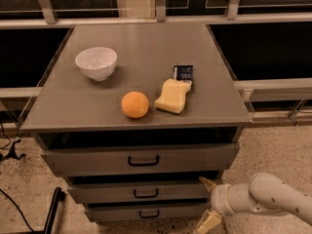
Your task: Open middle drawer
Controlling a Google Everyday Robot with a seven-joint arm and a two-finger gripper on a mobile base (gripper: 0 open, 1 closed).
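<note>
- arm [275, 196]: off-white, smooth rounded tube, small dark dots on the shell
- wrist collar [222, 202]: white, ringed
- gripper [208, 203]: at 5 o'clock in the view; two tan, tapered fingers [206, 182] spread apart

No legible text is found. Pale marks are seen on the small dark packet [183, 72] on the cabinet top [146, 43], but nothing can be read. The gripper [206, 204] is seen low right, fingers spread, just beside the middle drawer [141, 193].
</note>
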